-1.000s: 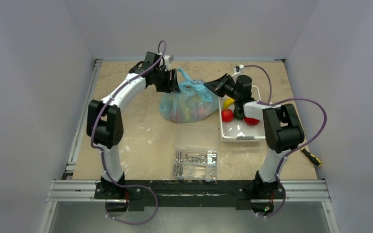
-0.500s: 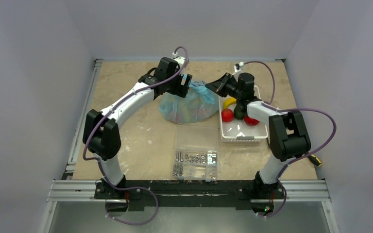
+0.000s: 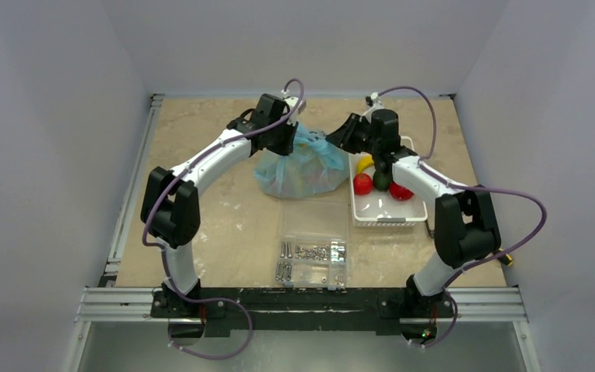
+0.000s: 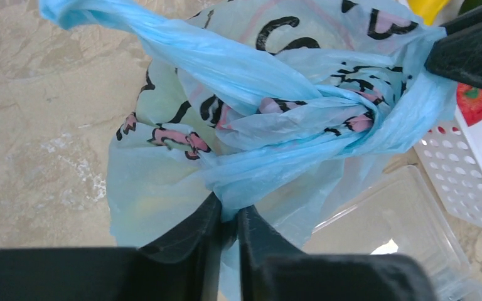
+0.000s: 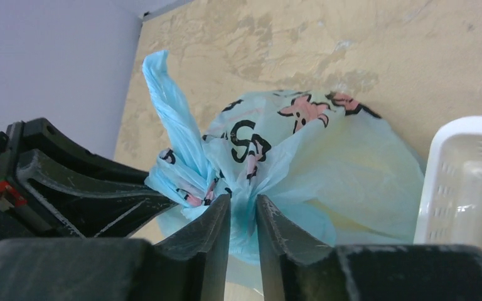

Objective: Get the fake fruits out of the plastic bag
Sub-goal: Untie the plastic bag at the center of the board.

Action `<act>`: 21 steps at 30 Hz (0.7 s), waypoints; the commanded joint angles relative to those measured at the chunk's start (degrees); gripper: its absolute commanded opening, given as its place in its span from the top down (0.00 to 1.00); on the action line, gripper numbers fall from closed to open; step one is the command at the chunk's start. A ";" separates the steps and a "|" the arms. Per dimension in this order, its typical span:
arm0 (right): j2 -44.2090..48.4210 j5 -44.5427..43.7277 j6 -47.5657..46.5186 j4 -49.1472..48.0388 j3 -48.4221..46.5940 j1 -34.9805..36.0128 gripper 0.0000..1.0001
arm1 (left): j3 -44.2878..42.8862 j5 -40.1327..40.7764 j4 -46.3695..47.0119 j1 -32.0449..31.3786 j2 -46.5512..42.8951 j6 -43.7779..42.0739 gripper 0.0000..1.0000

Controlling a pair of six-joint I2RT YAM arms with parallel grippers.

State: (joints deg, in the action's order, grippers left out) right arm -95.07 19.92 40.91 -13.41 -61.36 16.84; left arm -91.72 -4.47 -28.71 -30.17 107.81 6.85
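We see left gripper (image 4: pixel 228 219) pinched tight & right gripper (image 5: pixel 243 210) starting to open on the bunched top of the plastic bag (image 3: pixel 300 172), prob its handles, hard to tell.

**Bag hemmed in at right and front, open ground to the left**

The plastic bag (image 3: pixel 302 172) has the white basket (image 3: pixel 387 222) just beside it on the right and the clear compartment box (image 3: pixel 310 221) just in front, so no low path runs there. Over its gathered neck the left gripper (image 4: pixel 228 216) and right gripper (image 5: pixel 243 204) sit on either side, nearly meeting, and crowd the top. The right arm (image 3: pixel 422 177) arches over the basket. Bare table (image 3: pixel 228 221) lies open left of the bag, beneath the left arm (image 3: pixel 209 159), and a strip behind the bag runs to the back wall (image 3: pixel 302 46).
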 commanded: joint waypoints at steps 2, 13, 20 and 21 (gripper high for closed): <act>5.11 -16.61 -10.47 12.46 -6.88 3.98 0.68 | -4.48 -5.08 -1.27 0.16 -0.03 0.97 0.97; 6.99 -38.33 -17.23 17.53 -8.51 15.55 0.52 | -5.75 -5.21 -2.97 0.42 0.98 2.38 1.00; 3.93 -43.78 -17.78 19.48 -10.87 18.55 0.40 | -6.36 -4.79 -4.12 0.52 1.37 2.90 1.00; 3.64 -43.82 -17.80 18.76 -10.88 18.64 0.38 | -6.40 -4.84 -4.23 0.56 1.43 2.88 1.00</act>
State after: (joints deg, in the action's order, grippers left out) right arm -90.74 -18.68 24.51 5.74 -69.58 35.16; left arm -95.48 -8.34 -32.77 -29.98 109.01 8.58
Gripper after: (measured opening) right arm 0.590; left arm 0.011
